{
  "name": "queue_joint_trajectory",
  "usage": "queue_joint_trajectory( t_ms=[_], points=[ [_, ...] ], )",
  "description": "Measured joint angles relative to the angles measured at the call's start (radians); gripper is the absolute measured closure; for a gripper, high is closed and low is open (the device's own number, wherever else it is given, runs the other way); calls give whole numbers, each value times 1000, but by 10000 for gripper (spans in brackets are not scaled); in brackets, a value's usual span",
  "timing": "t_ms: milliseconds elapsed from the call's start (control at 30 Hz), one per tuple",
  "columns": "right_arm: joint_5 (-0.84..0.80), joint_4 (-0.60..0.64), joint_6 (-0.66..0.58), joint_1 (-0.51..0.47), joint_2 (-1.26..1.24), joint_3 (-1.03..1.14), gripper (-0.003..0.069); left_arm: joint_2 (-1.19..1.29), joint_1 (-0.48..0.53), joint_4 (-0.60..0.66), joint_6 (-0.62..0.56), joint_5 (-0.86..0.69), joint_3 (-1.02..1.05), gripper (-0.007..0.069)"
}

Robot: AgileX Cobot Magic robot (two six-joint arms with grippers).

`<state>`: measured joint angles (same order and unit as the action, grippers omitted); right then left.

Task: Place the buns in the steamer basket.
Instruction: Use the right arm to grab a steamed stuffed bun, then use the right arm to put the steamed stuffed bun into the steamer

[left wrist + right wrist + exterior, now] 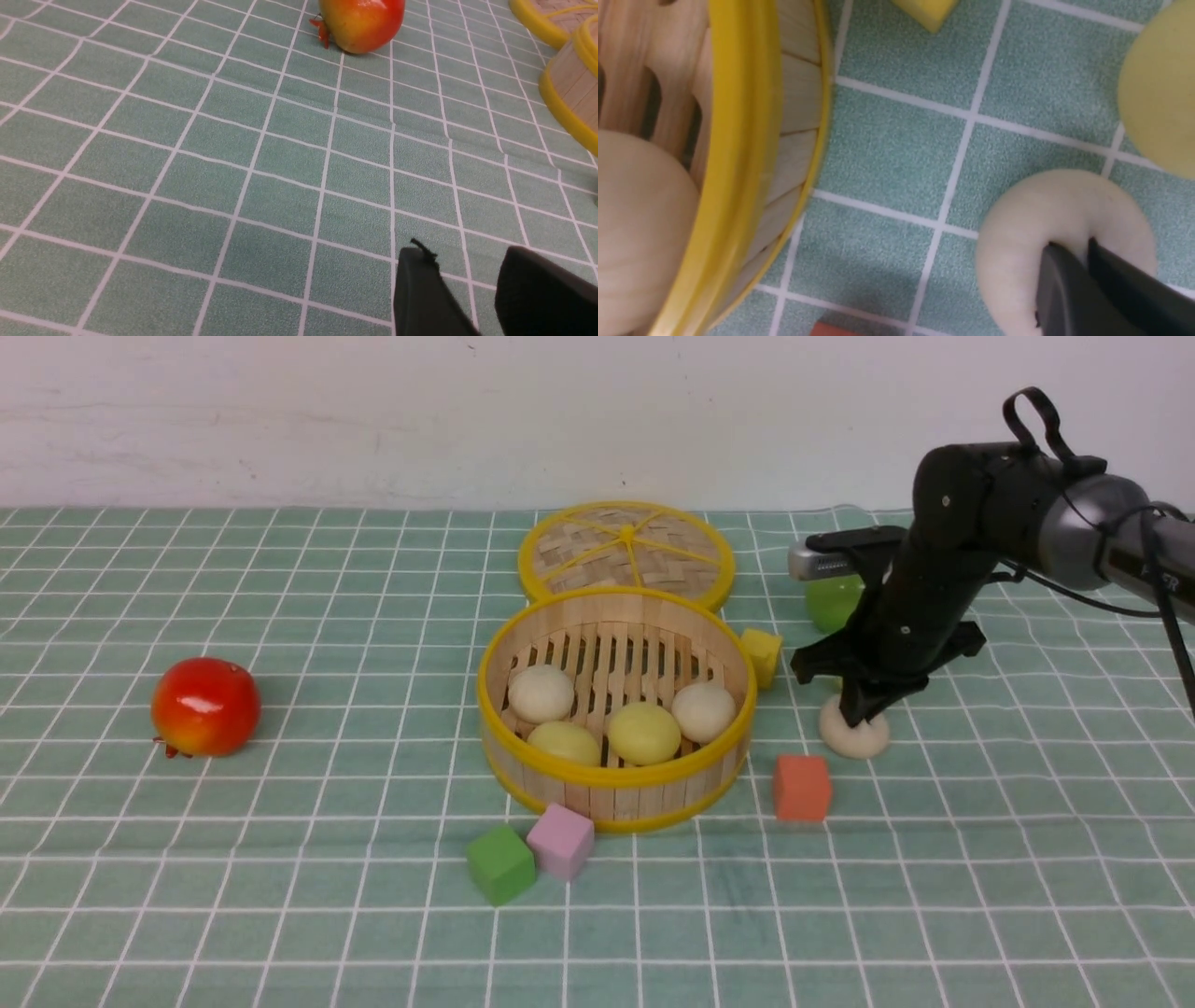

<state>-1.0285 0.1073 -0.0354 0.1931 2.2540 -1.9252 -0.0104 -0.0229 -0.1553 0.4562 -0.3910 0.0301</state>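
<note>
The steamer basket (616, 782) stands mid-table and holds four buns: two off-white (541, 693) (703, 711) and two pale yellow (564, 743) (643, 732). A fifth, off-white bun (854, 735) lies on the cloth to the right of the basket. My right gripper (859, 714) comes down on it from above, its jaws squeezed into the bun's soft top (1017, 242). A pale yellow bun (1160, 88) lies just beyond it, hidden behind the arm in the front view. My left gripper (467, 254) is open and empty over bare cloth.
The flat woven lid (625, 553) lies behind the basket. A green apple (831, 602) and a yellow cube (761, 655) sit near the right arm. An orange cube (801, 788), a pink cube (560, 841) and a green cube (501, 863) lie in front. A red pomegranate (205, 706) is at the left.
</note>
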Motion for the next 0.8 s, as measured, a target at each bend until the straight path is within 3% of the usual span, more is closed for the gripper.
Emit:
queue_joint_trajectory(
  t_ms=[200,433,667,800],
  points=[
    [-20,24,0,8,-23,-35,656,0,0,0,0,0,0,386],
    [-27,131,0,90,-61,-183,656,0,0,0,0,0,0,386],
    [138,243,-60,247,-26,-214,656,0,0,0,0,0,0,386],
    [183,249,-64,278,23,-214,656,0,0,0,0,0,0,386]
  ],
)
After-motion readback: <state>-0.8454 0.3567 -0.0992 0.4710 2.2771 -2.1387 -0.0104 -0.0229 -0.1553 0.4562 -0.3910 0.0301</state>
